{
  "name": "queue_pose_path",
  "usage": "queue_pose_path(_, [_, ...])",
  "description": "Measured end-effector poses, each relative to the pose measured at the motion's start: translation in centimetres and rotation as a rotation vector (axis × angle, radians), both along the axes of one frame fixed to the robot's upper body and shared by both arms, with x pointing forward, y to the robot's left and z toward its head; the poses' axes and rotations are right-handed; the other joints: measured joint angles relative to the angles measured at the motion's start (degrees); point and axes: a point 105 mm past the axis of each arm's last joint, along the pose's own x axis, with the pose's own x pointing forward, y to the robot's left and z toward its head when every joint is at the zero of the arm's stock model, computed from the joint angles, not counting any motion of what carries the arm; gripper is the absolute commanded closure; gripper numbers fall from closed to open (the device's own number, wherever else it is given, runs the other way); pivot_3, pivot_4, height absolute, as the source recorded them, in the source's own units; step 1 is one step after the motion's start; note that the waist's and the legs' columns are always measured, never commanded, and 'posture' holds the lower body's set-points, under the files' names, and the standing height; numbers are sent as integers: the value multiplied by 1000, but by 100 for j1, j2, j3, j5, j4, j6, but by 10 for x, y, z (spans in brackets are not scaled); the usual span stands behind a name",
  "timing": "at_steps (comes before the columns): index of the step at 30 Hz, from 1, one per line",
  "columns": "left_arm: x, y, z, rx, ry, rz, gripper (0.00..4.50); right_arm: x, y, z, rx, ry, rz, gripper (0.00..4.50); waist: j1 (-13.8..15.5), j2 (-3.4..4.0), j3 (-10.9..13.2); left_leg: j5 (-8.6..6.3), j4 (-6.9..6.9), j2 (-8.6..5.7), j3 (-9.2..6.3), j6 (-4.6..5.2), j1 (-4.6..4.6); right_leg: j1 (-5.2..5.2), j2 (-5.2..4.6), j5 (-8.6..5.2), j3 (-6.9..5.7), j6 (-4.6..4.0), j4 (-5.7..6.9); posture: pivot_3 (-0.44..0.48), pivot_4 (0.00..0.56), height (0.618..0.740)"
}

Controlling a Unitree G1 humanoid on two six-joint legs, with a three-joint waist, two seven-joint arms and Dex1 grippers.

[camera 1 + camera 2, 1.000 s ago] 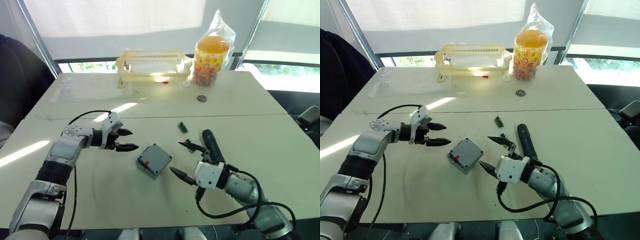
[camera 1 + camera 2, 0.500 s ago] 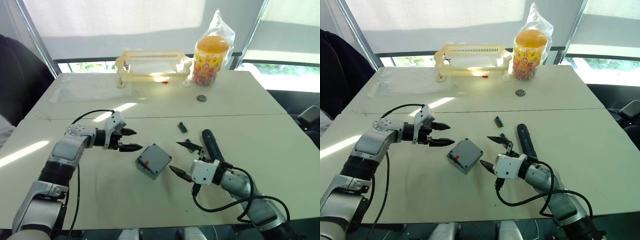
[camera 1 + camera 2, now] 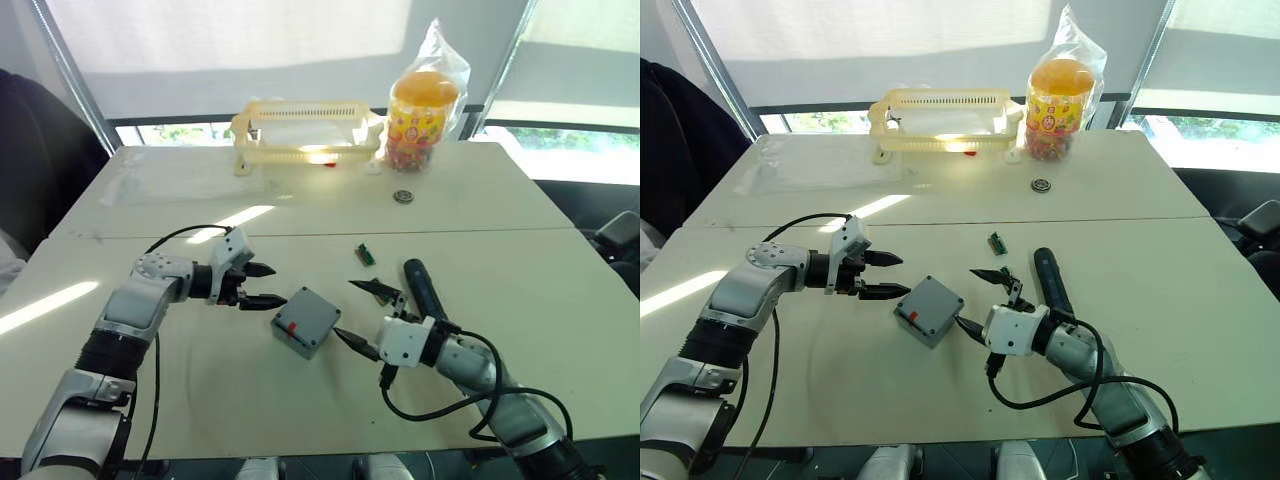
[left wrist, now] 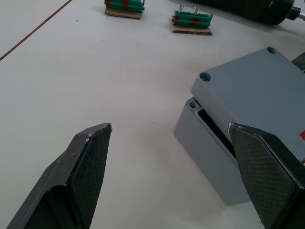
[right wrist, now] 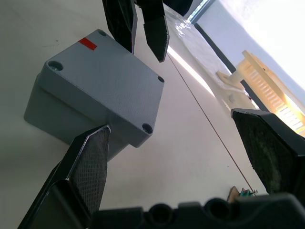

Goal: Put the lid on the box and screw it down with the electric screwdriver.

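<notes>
Now the box (image 3: 306,321), lid (image 4: 257,88) sitting skewed on it, is lying mid-bench between both open hands: left hand (image 3: 261,285) at its ten o'clock, right hand (image 3: 365,318) equally near at three.

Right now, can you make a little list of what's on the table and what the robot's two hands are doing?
lid: lying on the box, shifted, a gap showing at one corner
box: grey, red mark on its side, on the table between both end effectors
electric screwdriver: lying on the table beside the right arm, not held
left end effector: open, close to the box
right end effector: open, one fingertip close to the box
circuit boards: two small green ones, beyond the box
yellow basket: far side of the table
</notes>
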Motion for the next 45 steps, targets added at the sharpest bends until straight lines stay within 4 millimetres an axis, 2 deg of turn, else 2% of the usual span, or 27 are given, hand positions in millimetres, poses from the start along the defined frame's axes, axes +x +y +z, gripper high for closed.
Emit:
queue_pose_path(20, [2,3,-2,3,5,35,463,4,4,6,9,6,-8,56,1,0,0,0,0,0,0,0,0,-1,0,0,0,0,0,0,150,740])
queue_pose_path(30, [3,-1,-2,-9,2,36,463,-7,5,10,14,18,0,56,1,0,0,0,0,0,0,0,-1,-1,0,0,0,0,0,0,150,740])
queue_pose_path(45, [2,1,-2,-3,5,32,463,-9,14,12,43,19,18,56,2,0,0,0,0,0,0,0,-1,-1,0,0,0,0,0,0,150,740])
